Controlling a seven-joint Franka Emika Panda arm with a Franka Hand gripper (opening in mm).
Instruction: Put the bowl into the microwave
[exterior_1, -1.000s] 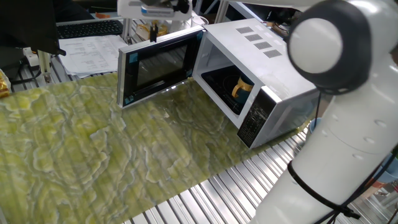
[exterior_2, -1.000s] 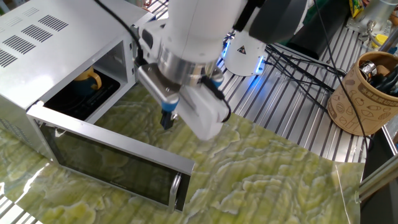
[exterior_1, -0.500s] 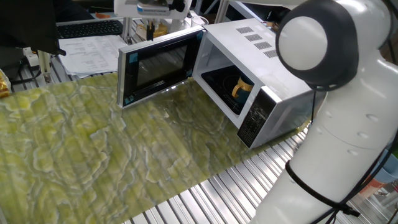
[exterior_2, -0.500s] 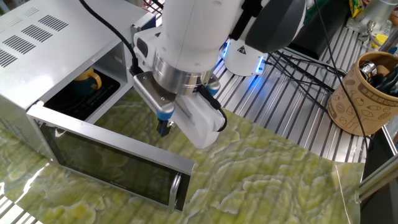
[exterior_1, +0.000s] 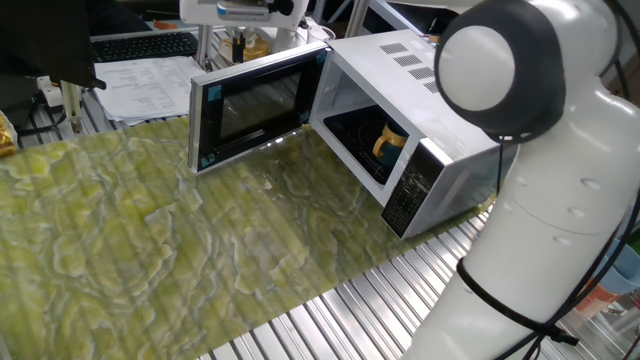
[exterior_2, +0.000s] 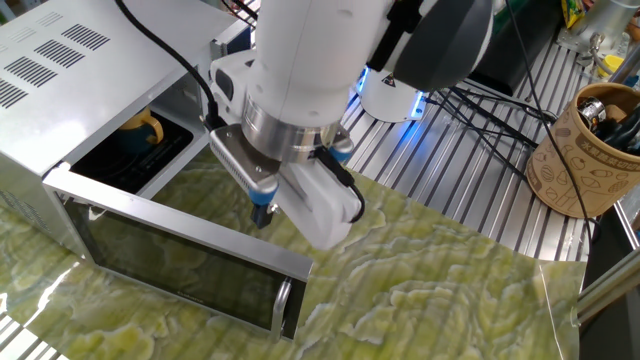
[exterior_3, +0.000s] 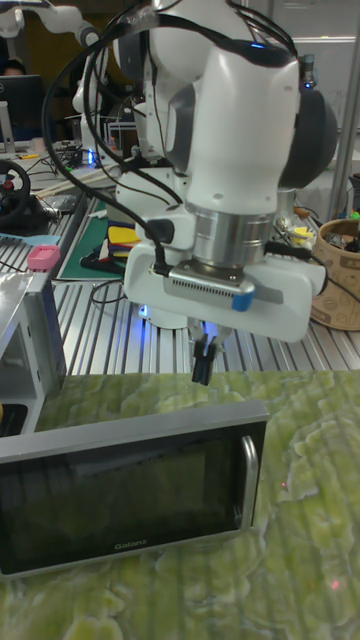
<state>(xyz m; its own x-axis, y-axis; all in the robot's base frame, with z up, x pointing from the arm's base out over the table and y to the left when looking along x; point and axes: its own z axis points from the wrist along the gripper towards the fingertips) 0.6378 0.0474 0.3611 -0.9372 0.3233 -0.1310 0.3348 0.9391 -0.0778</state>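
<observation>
The white microwave (exterior_1: 420, 100) stands with its dark glass door (exterior_1: 250, 105) swung wide open. Inside the cavity sits the bowl (exterior_1: 392, 140), dark teal with a yellow handle, also visible in the other fixed view as the bowl (exterior_2: 140, 125) on the cavity floor. My gripper (exterior_2: 262, 213) hangs just behind the top edge of the open door (exterior_2: 180, 265), on its outer side, away from the bowl. In the tall view the gripper (exterior_3: 203, 372) points straight down, its fingers together with nothing between them, just above the door's (exterior_3: 130, 490) upper rim.
A green patterned mat (exterior_1: 150, 250) covers the table in front of the microwave. A brown tub of tools (exterior_2: 590, 150) stands at the right on the metal slats. Cables (exterior_2: 470, 110) run by the arm's base. Papers and a keyboard (exterior_1: 140, 45) lie behind the door.
My gripper has shifted slightly at the same height, closer along the back of the open door. The bowl and door have not moved.
</observation>
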